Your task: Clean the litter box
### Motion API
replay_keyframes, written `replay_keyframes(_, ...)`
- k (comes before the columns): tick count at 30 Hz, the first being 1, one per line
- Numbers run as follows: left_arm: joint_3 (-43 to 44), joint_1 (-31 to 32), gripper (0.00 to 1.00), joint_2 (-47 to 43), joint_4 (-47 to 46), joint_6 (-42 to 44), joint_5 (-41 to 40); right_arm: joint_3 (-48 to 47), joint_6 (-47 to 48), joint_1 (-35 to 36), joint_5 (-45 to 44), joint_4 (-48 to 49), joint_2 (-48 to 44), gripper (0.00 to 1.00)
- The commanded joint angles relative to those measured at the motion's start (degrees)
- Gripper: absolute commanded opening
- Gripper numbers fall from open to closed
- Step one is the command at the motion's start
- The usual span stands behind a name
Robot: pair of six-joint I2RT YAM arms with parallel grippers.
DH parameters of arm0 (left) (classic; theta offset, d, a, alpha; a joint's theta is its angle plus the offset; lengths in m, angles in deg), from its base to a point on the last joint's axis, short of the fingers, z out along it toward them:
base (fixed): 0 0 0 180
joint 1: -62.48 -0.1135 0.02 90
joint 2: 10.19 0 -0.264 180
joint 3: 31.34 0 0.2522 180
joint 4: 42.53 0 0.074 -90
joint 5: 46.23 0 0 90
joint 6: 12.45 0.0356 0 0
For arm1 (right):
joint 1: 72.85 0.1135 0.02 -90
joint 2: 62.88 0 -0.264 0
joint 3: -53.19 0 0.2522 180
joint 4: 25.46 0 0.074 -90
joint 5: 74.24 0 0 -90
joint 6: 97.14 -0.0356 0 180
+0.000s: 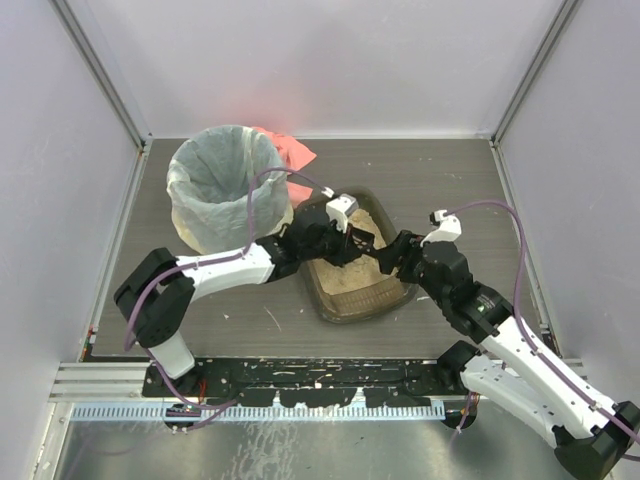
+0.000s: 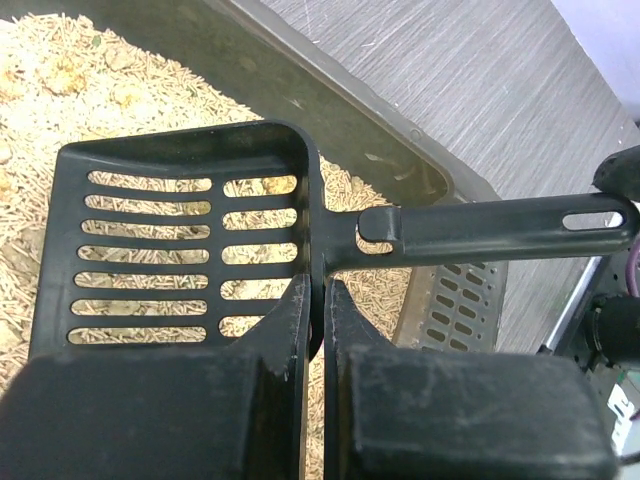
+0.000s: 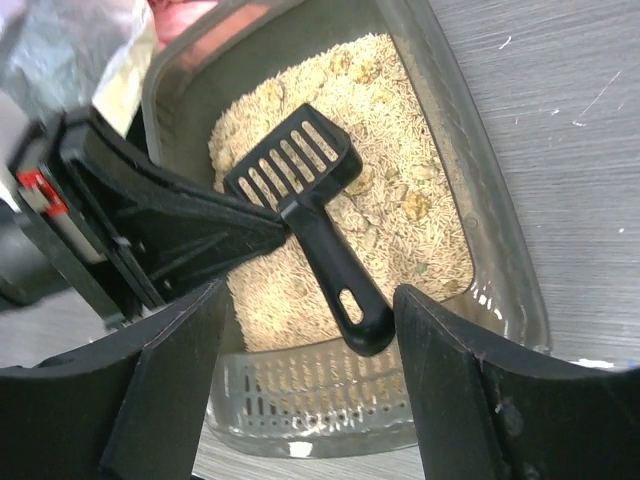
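The left tool [image 2: 318, 300] pinches the scoop [image 3: 330, 260] where blade meets handle, likely so it can hand it to the right tool, while the right tool [image 3: 308, 300] gapes wide and empty near the handle's end; the litter box [image 3: 480, 210] sits mid-worktop [image 1: 450, 180], just beside the bin [image 1: 200, 225].

The litter box [image 3: 490, 230] is smoky translucent plastic, smooth and glossy at the rim; the litter [image 3: 400, 130] in it is tan, dry and coarse, in small pellets; the scoop [image 3: 335, 265] is black moulded plastic with a dull sheen; the left gripper [image 2: 318, 310] and right gripper [image 3: 310, 300] have matt black plastic fingers, faintly scuffed and dusty; the table [image 1: 450, 180] has a grey streaked, wood-grain finish; the bin liner [image 1: 215, 195] is thin, crinkled whitish film; the cloth [image 1: 290, 150] looks soft and red-pink; the rail [image 1: 100, 375] is pale brushed metal.
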Motion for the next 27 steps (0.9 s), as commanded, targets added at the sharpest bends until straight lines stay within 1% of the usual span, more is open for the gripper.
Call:
replay_keyframes(1, -3.9, 4.2, 0.0, -2.2, -11.2, -3.2, -11.1, 2.1, -14.5, -0.3, -3.7, 8.5, -2.2, 0.72)
replay_keyframes(3, -6.3, 5.9, 0.0, -2.7, -15.2, -3.9, -15.6, 3.3, -17.9, -0.2, -4.3, 9.3, -2.6, 0.71)
replay_keyframes(8, -9.5, 8.1, 0.0, -2.8, -22.2, -5.4, -22.2, 5.5, -22.8, -0.3, -6.8, 9.5, -3.7, 0.68)
replay_keyframes(14, -12.1, 9.3, 0.0, -4.8, -25.9, -6.2, -27.1, 4.6, -23.6, -0.2, -14.4, 2.3, -5.9, 0.66)
replay_keyframes(17, -13.3, 9.3, 0.0, -6.0, -27.7, -6.3, -28.7, 4.9, -22.6, -0.2, -17.1, 1.1, -8.9, 0.67)
replay_keyframes(18, -13.9, 9.4, 0.0, -6.3, -29.2, -6.6, -29.0, 5.4, -22.6, -0.2, -17.0, 1.9, -10.2, 0.67)
replay_keyframes(21, -13.8, 9.4, 0.0, -6.1, -30.0, -7.4, -28.5, 6.7, -22.3, -0.2, -13.8, 5.8, -10.1, 0.67)
replay_keyframes(24, -13.7, 9.6, 0.0, -5.9, -30.7, -8.2, -28.1, 8.4, -22.5, -0.2, -10.7, 10.9, -8.2, 0.68)
replay_keyframes(27, -13.6, 9.9, 0.0, -6.0, -30.9, -8.6, -28.0, 9.7, -22.1, -0.2, -9.5, 15.4, -6.3, 0.68)
